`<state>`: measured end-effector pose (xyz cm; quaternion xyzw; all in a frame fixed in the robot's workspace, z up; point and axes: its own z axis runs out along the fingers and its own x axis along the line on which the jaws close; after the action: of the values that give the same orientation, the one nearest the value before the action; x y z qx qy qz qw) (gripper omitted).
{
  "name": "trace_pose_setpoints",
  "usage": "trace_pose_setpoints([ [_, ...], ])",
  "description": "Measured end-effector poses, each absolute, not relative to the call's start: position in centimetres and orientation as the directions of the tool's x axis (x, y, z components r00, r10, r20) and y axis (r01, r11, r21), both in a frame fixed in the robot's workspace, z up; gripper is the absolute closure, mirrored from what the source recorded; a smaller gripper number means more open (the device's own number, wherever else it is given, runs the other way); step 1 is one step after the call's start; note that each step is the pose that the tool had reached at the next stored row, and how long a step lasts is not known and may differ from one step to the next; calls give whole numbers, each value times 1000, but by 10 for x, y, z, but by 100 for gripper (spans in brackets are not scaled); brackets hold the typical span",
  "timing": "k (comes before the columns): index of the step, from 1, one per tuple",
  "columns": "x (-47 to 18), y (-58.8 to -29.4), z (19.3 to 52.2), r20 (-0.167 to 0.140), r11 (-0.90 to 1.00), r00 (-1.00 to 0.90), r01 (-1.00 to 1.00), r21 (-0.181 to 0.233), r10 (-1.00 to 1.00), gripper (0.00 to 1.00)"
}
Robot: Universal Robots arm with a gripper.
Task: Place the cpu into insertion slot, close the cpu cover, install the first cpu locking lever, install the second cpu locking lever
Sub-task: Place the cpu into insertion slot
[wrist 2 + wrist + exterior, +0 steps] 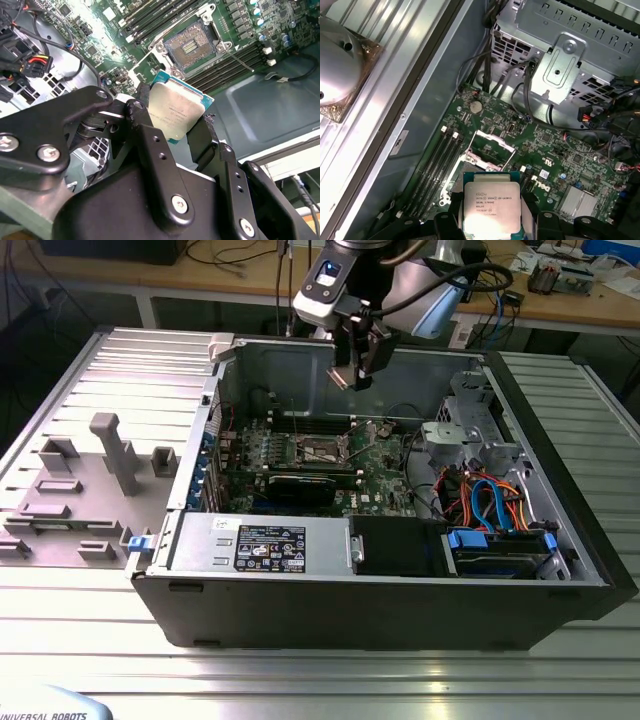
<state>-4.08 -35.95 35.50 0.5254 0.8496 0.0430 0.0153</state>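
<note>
one cpu (176, 112) in gripper (175, 106); second wrist view's bare insertion slot (192, 47)

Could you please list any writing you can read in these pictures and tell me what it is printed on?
cpu: several lines of small print on its metal top, too fine to quote reliably.
Black label on the grey power-supply box: white print, too small to read.
Motherboard: white "DELL" logo; most other markings too small to read.
Rounded part at the exterior view's bottom-left edge: "UNIVERSAL ROBOTS".

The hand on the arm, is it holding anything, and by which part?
The hand holds the cpu, pinched at two opposite side edges, well clear of the empty insertion slot.
</note>
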Motion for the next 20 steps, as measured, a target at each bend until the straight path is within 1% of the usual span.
trace_pose_setpoints([
  [5,-41,-359,355,19,409,-412,908,89,911,46],
  [20,-41,-359,355,19,399,-402,912,89,915,46],
])
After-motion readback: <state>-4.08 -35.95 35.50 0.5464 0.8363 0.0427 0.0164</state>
